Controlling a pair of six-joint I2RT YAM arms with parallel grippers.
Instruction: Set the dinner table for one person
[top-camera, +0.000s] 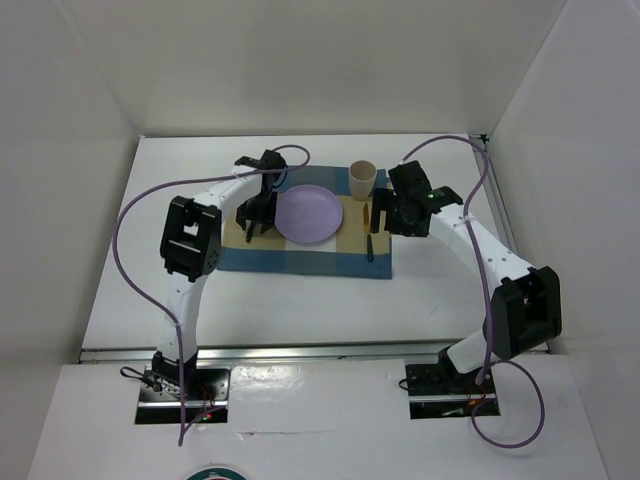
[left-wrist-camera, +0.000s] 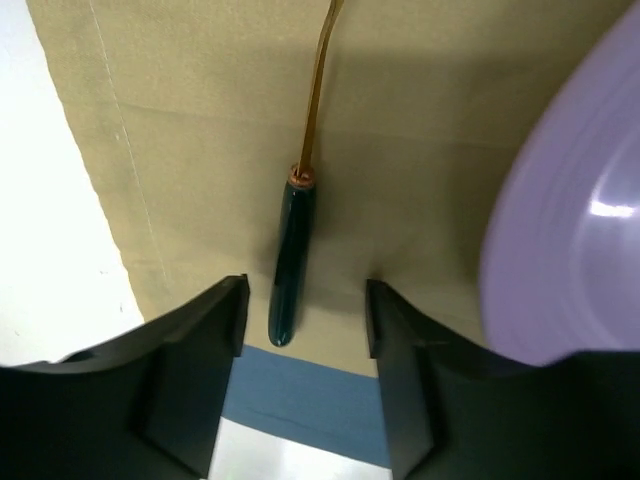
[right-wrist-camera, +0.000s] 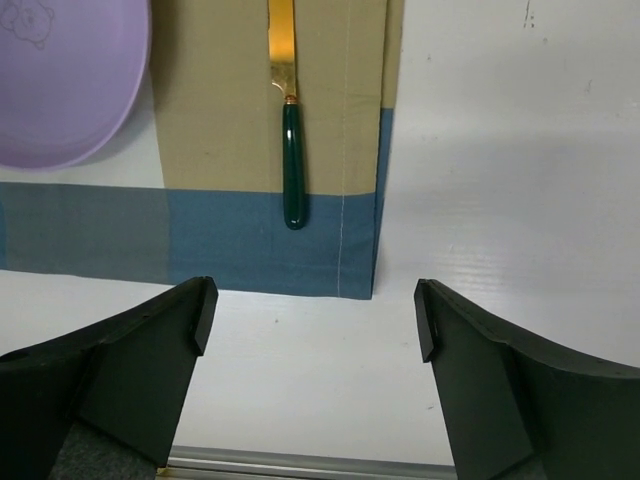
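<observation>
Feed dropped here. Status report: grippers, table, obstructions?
Left gripper open over green-handled utensil; right gripper open, empty. Dinner table: plate, knife on placemat, cup at far corner. Nothing blocking.

We see a green-handled eating tool (left-wrist-camera: 290, 260) between the spread fingers of our left gripper (left-wrist-camera: 306, 305).
It lies on the tan cloth mat (left-wrist-camera: 200, 130), with the purple plate (left-wrist-camera: 575, 220) on the right and the white table (left-wrist-camera: 50, 230) on the left.

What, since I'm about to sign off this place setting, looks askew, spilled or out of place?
One thing stands out. The plate sits centred on the mat, the knife lies straight on its right, a green-handled utensil lies askew on its left, and the cup stands upright at the far right.
</observation>
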